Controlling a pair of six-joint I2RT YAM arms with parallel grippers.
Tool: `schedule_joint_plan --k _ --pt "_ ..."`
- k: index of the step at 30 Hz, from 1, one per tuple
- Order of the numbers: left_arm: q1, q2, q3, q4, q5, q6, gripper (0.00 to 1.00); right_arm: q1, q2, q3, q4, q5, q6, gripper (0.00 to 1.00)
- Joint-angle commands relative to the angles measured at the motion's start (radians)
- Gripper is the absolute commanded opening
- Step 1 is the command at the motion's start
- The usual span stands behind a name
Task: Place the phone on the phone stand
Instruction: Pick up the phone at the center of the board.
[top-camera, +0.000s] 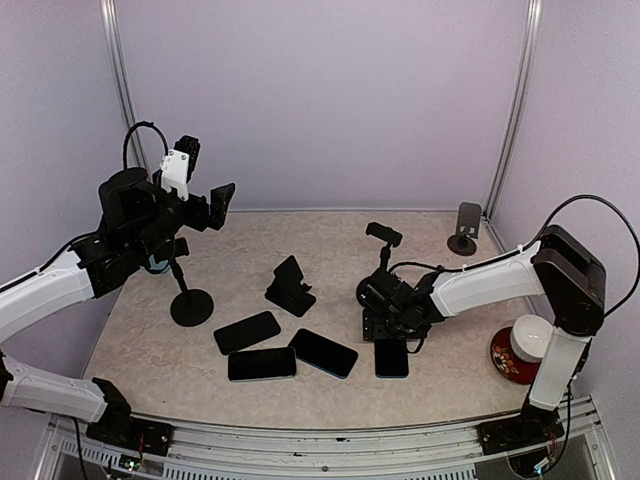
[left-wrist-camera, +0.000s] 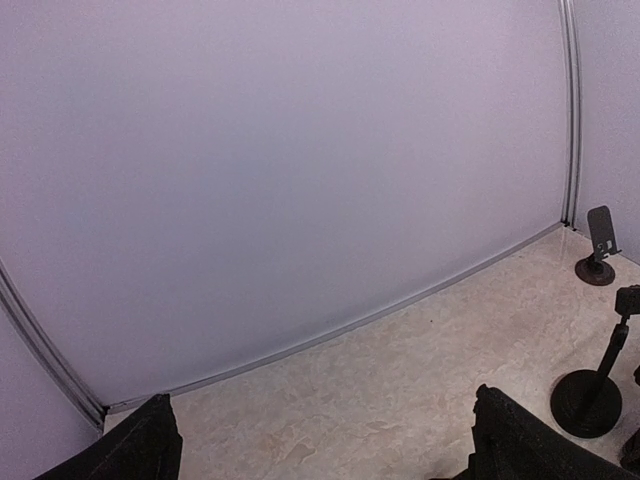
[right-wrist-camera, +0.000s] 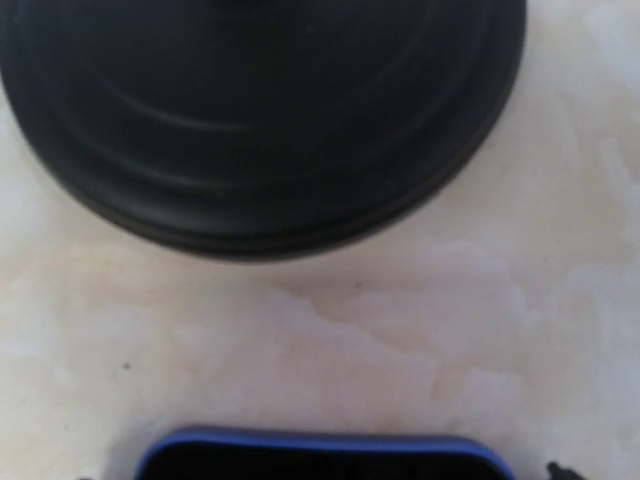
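Note:
Several dark phones lie flat at the table's front: one (top-camera: 247, 332), one (top-camera: 262, 364), one (top-camera: 323, 352) and a blue-edged one (top-camera: 391, 357). My right gripper (top-camera: 385, 322) is low over the far end of the blue-edged phone (right-wrist-camera: 320, 458). Its jaws stand wide to either side of the phone, with only one fingertip (right-wrist-camera: 553, 469) showing. Just beyond is the round base (right-wrist-camera: 260, 120) of a clamp stand (top-camera: 383, 236). My left gripper (top-camera: 215, 205) is raised at the back left, open and empty (left-wrist-camera: 335, 450).
A second round-base stand (top-camera: 191, 305) is under my left arm. A folding black stand (top-camera: 290, 287) sits mid-table. A small grey stand (top-camera: 464, 228) is at the back right, also in the left wrist view (left-wrist-camera: 600, 245). A white cup on a red dish (top-camera: 522, 345) is by the right edge.

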Motion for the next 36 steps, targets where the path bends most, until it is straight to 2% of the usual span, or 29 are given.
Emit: schedule_joint_plan --k 1,12,18,28,36 --pt "-0.009 -0.016 -0.009 0.027 -0.015 0.011 0.99 0.015 0.053 0.000 -0.032 -0.030 0.026 0.91" --pt "-0.011 -0.019 -0.011 0.029 -0.021 0.014 0.99 0.016 0.050 -0.011 -0.002 -0.044 0.018 0.70" --pt "-0.013 -0.018 -0.011 0.028 -0.020 0.013 0.99 0.017 0.008 -0.039 0.114 -0.056 -0.059 0.61" --pt "-0.063 0.008 -0.004 0.021 -0.049 0.027 0.99 0.042 -0.065 -0.036 0.185 -0.009 -0.158 0.59" --pt "-0.154 0.038 0.088 -0.083 -0.048 0.020 0.99 0.083 -0.164 -0.054 0.257 0.026 -0.246 0.58"
